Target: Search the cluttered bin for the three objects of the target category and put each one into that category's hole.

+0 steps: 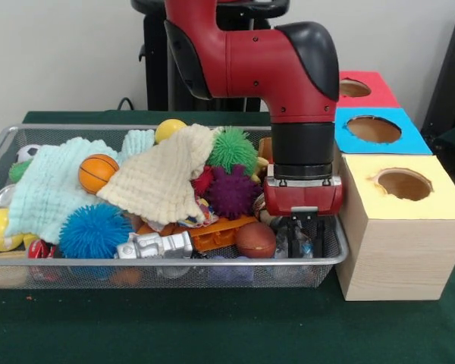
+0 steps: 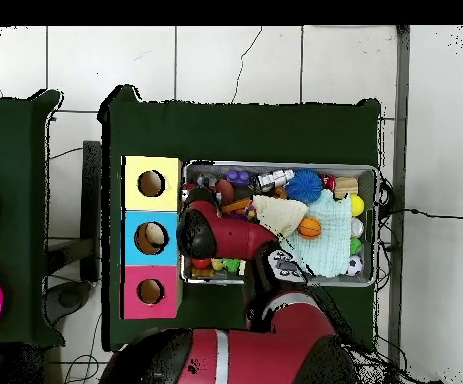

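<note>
Gripper (image 1: 302, 236) low inside mesh bin (image 1: 174, 261), at end nearest boxes; fingers (image 1: 293, 236) among clutter, released or clenched: cannot tell. Target category not stated. Nearest candidate: clear plastic item with blue on it, between gripper's fingers, resting at bin front. Brown football beside it judged light, rigid, smooth, likely to slip; best taken across narrow middle. Cream cloth (image 1: 165, 179) and pale green cloth (image 1: 51, 188) soft, cover items beneath. Yellow box (image 1: 400, 241), blue box (image 1: 377, 133), red box (image 1: 364, 89) holes open

No legible text, labels, brands or numbers anywhere; wire bin (image 1: 341, 254), toys and boxes carry none that reads; any small print is perhaps too blurred.
</note>
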Controlling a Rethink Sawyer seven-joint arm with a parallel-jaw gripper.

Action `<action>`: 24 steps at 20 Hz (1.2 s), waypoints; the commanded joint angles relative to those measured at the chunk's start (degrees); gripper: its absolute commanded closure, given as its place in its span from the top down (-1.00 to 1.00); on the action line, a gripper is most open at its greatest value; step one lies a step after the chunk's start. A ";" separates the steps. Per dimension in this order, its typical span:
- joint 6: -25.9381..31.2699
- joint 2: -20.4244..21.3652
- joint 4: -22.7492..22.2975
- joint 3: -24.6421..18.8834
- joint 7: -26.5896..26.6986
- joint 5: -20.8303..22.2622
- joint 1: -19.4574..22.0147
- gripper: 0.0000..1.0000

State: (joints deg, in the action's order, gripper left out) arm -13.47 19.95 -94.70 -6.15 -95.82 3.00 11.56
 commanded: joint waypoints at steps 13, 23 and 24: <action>15.22 16.14 -7.33 -0.16 -8.63 -0.24 -4.44 -1.00; 11.80 22.71 -13.29 -9.95 -8.05 4.01 3.99 -1.00; 12.04 23.31 -13.93 -11.40 -7.87 4.26 5.16 -1.00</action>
State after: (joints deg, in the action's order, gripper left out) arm -4.34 39.33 -101.94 -7.22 -95.82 3.62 12.14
